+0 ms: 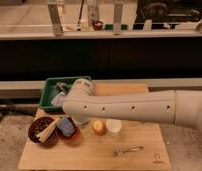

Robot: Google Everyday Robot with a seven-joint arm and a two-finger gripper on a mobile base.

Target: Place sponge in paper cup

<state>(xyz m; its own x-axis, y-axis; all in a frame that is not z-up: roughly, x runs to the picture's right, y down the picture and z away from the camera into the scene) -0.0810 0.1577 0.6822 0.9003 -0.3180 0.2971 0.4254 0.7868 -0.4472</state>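
The sponge (65,126), a small blue-purple block, lies in a red bowl (73,137) at the front left of the wooden table (89,159). The white paper cup (113,126) stands upright near the table's middle, to the right of the bowl. My big white arm (134,106) reaches in from the right. Its end sits above and just behind the red bowl. My gripper (78,119) hangs under that end, mostly hidden by the arm, and holds nothing. The sponge lies free in the bowl.
A green bin (50,93) with items stands behind the bowls. A brown bowl (39,134) of pale sticks sits left of the red bowl. A small orange object (98,127) stands beside the cup. A metal utensil (128,150) lies at the front.
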